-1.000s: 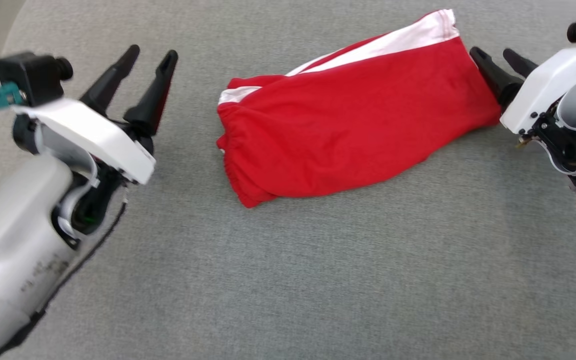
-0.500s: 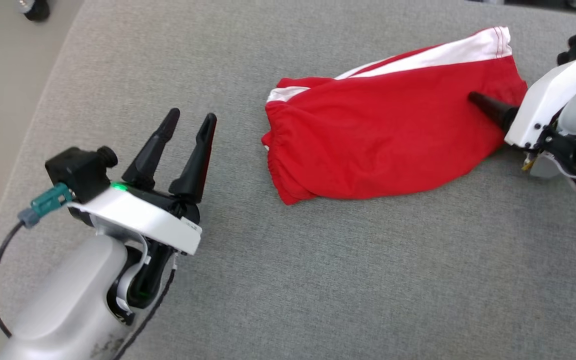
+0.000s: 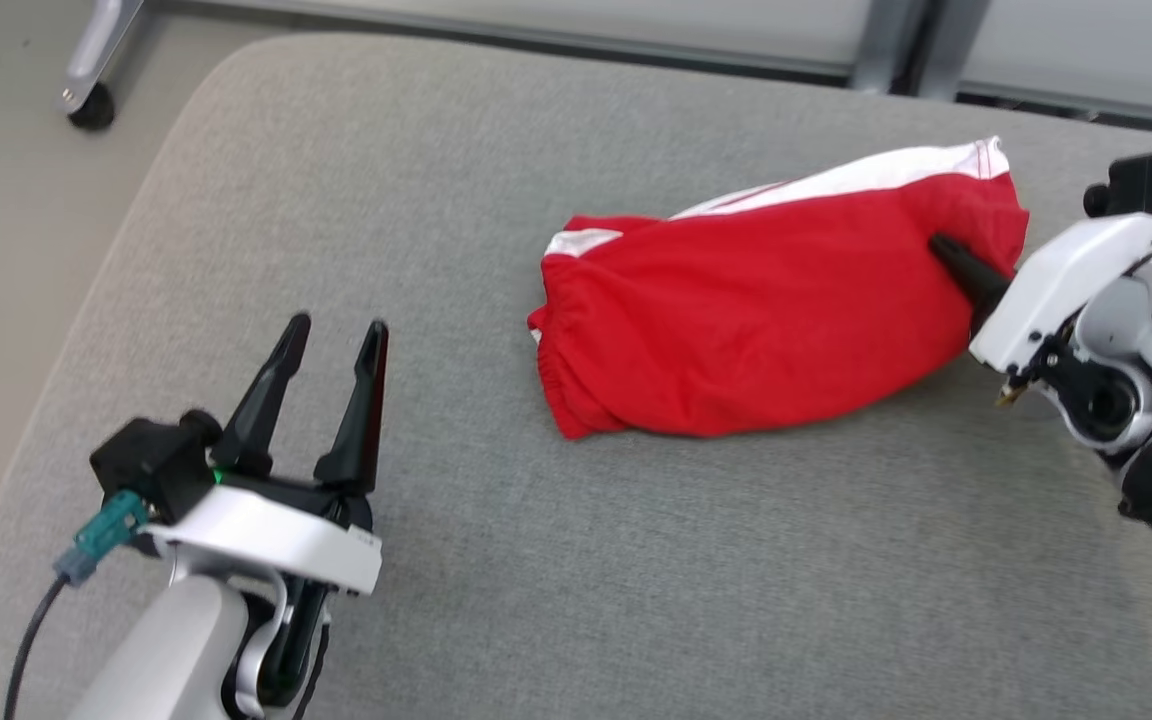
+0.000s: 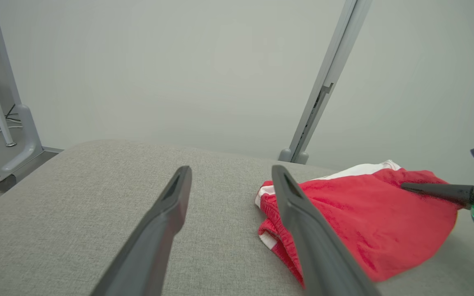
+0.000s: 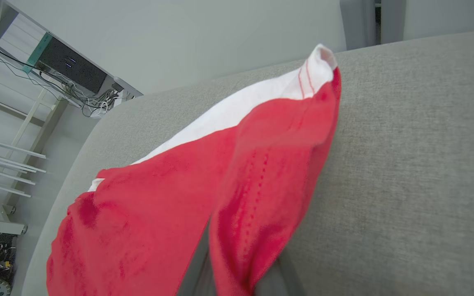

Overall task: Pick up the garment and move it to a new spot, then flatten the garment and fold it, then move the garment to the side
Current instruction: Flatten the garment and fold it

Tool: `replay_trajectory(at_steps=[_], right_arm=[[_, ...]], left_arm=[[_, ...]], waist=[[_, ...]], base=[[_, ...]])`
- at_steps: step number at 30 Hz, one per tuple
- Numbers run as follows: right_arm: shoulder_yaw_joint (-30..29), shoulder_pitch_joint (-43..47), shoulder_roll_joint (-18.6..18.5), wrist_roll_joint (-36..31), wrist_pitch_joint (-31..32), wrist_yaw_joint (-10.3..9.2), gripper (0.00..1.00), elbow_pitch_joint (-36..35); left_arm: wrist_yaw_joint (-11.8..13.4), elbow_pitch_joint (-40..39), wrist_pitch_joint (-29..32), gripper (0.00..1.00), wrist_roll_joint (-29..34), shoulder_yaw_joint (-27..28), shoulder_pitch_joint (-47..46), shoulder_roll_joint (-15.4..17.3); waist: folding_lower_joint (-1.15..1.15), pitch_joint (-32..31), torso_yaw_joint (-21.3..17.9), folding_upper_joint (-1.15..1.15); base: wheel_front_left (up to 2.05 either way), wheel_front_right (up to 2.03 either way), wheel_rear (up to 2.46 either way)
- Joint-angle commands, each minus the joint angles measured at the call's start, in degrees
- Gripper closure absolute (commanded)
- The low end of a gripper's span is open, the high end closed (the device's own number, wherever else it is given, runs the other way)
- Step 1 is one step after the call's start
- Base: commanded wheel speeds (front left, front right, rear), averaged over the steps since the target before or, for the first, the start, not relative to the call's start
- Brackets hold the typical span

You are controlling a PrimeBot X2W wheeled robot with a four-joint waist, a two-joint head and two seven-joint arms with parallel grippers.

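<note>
- One red garment with a white side stripe lies bunched on the grey cushion, toward its far right part, with a gathered elastic edge at its left end.
- At the garment's right end, the right gripper is clenched on a fold of the red cloth. In the right wrist view that fold passes between the two fingers. Pinching an end rather than the middle looks chosen so that the cloth can hang free when it is carried to a new spot.
- Well apart from the garment, over the cushion's near left part, the left gripper has its fingers spread and grasps nothing. It points roughly toward the gathered edge, probably ready to take that end.
- No brand, label or readable writing shows on the cloth, the cushion or the grippers. A dark box on a shelf beyond has small lights, but no legible text.
</note>
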Motion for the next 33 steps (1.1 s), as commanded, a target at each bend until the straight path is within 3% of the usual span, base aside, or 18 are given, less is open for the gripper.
replay_trajectory(at_steps=[1, 10, 20, 27, 33], right_arm=[[0.2, 2.0, -0.8, -0.4, -1.8, 0.01, 1.0, -0.8], [1.5, 11.1, -0.9, 1.9, -8.2, 0.01, 1.0, -4.9], [1.4, 20.2, -6.5, 4.0, -13.5, 0.01, 1.0, -6.9], [2.6, 17.6, -8.6, 1.4, -14.2, 0.01, 1.0, -6.4], [4.8, 11.6, -6.7, -2.3, -13.3, 0.01, 1.0, -6.3]], left_arm=[[0.2, 0.0, 0.0, 0.0, 1.6, 1.0, 1.3, -0.1], [0.8, -1.0, 0.0, 0.0, 6.4, 7.7, 11.7, -3.3], [-1.4, 0.4, 0.0, 0.0, 9.3, 9.4, 17.9, -6.5], [-2.9, 1.3, 0.0, 0.0, 10.5, 9.6, 17.6, -7.3], [-3.7, 2.3, 0.0, 0.0, 11.2, 9.5, 16.8, -8.3]], waist=[[0.0, -2.9, -2.5, 0.0], [0.0, -9.2, -8.3, 0.0], [0.0, -13.3, -10.4, 0.0], [0.0, -13.6, -10.7, 0.0], [0.0, -13.1, -9.6, 0.0]], base=[[0.0, 0.0, 0.0], [0.0, 0.0, 0.0], [0.0, 0.0, 0.0], [0.0, 0.0, 0.0], [0.0, 0.0, 0.0]])
